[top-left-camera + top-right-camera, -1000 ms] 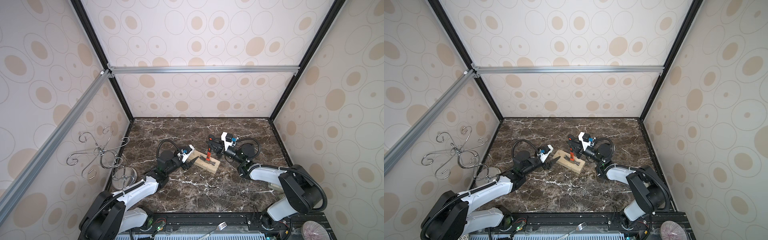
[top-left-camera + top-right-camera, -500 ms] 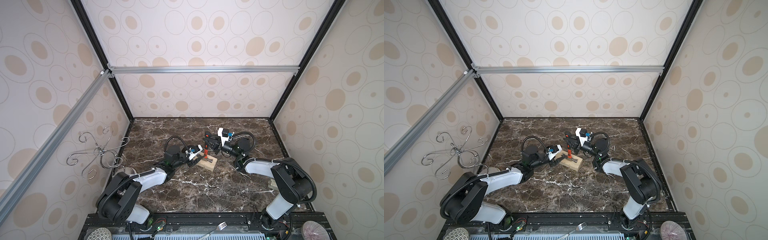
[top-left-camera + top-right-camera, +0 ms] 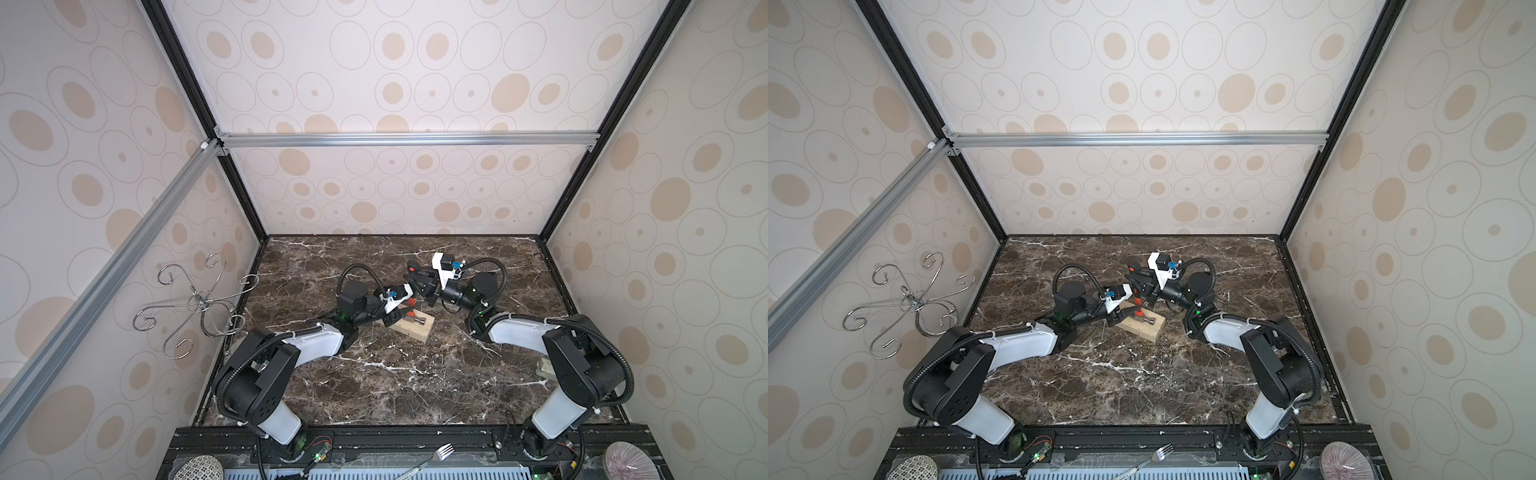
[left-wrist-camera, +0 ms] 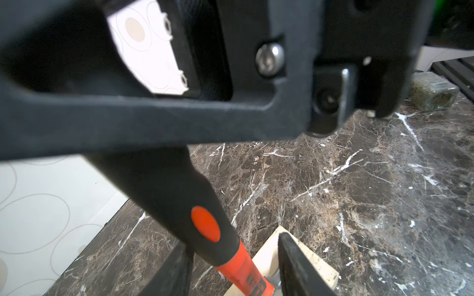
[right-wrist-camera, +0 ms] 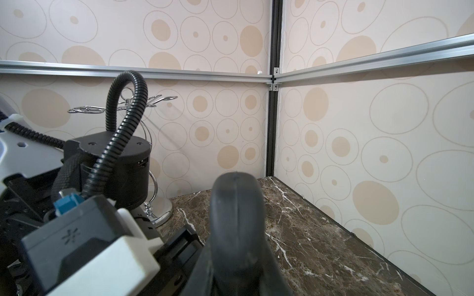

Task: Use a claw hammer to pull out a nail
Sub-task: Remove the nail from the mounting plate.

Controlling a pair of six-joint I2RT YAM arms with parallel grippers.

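Note:
The claw hammer [image 3: 411, 300] stands on a pale wood block [image 3: 419, 330] in both top views, silver head down on the block [image 3: 1144, 330], handle rising toward the back. My right gripper [image 3: 420, 286] is shut on the black part of the handle, whose butt [image 5: 237, 217] sticks out past its jaws. My left gripper [image 4: 236, 271] straddles the orange neck [image 4: 241, 266] just above the block [image 4: 269, 246]. It is open, with a gap on each side of the neck. The nail is hidden by the hammer head.
A chrome hook stand [image 3: 199, 303] rises by the left wall. A glass jar [image 4: 431, 92] of greenish stuff lies near the right arm's base. A fork [image 3: 436, 453] and two bowls sit on the front rail. Walls enclose three sides.
My left arm has reached in from the left to the block, and its jaws have narrowed around the hammer's neck. The right gripper has barely moved and still holds the handle.

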